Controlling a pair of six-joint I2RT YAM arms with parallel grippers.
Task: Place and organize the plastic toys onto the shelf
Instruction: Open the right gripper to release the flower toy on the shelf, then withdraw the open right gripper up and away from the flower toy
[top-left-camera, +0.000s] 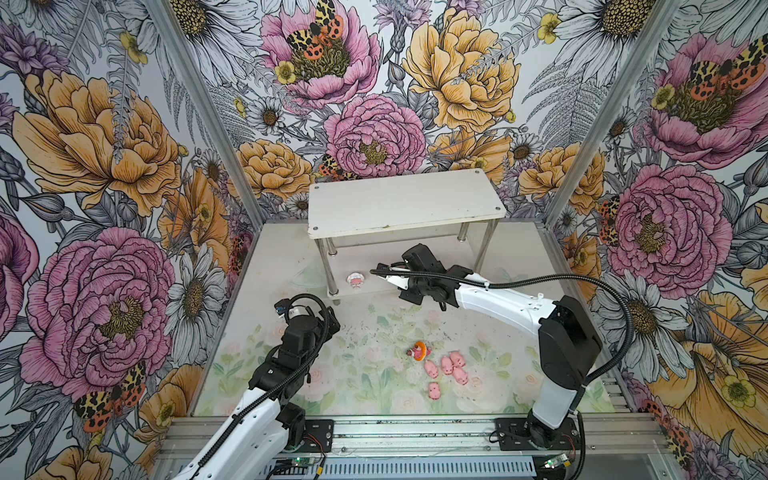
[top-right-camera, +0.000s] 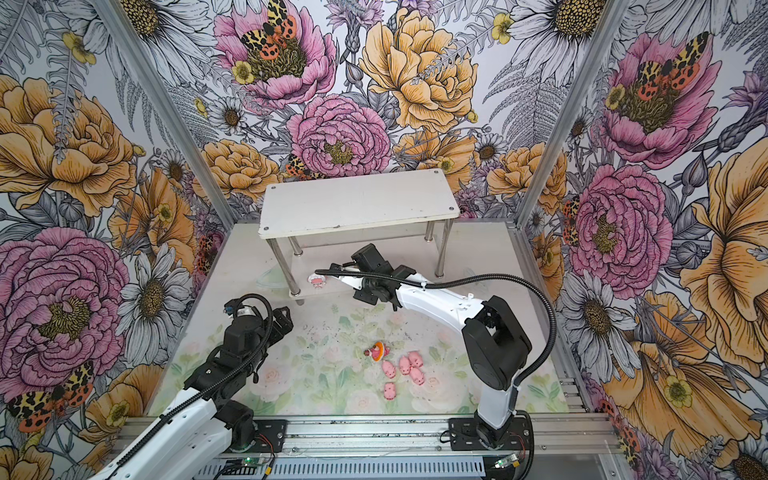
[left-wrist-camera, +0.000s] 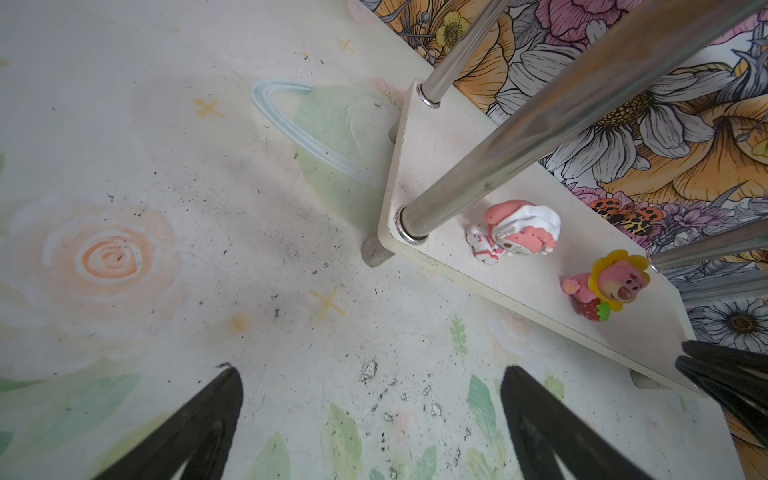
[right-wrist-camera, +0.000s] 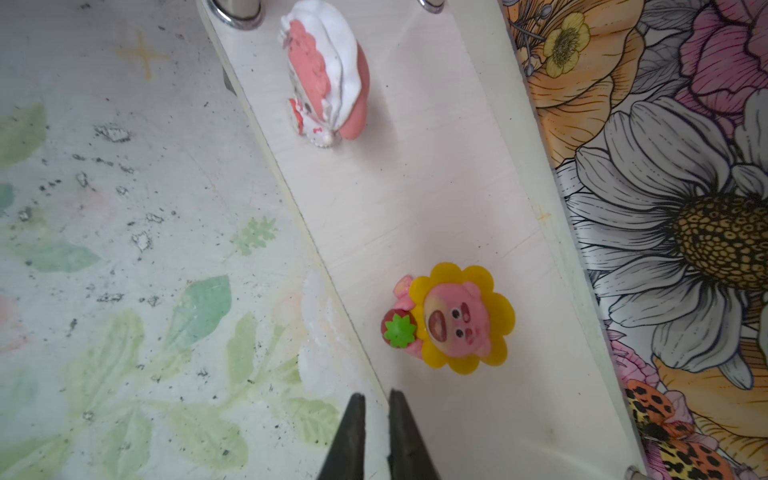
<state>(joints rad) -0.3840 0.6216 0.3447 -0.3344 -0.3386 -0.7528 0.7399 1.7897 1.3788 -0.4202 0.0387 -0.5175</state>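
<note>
While the right fingers (right-wrist-camera: 349, 444) pointed at the lower tier of the shelf (top-left-camera: 399, 199), they were pressed almost together and gripped nothing. Just beyond their tips, and not touching them, the sunflower figure (right-wrist-camera: 457, 320) lay on its back on that tier. It was close to the tier's near edge, with its face turned upward. Further left on the same tier, the white-hooded figure (right-wrist-camera: 328, 79) sat just right of the shelf's near left leg (left-wrist-camera: 498, 166), well clear of the right fingers. In both top views the right arm hid the sunflower figure, while the hooded one showed beside the leg.

The left fingers (left-wrist-camera: 199, 424) were spread wide and held nothing. They hovered over the worktop (top-left-camera: 374, 332), near and left of that leg, apart from both figures on the tier.

Nearer on the worktop, right of the middle, the orange figure (top-left-camera: 419, 350) rested just far-left of the five pink pigs (top-left-camera: 446, 365). Four pigs huddled close together and one lay a little nearer. That group was well apart from both pairs of fingers.
</note>
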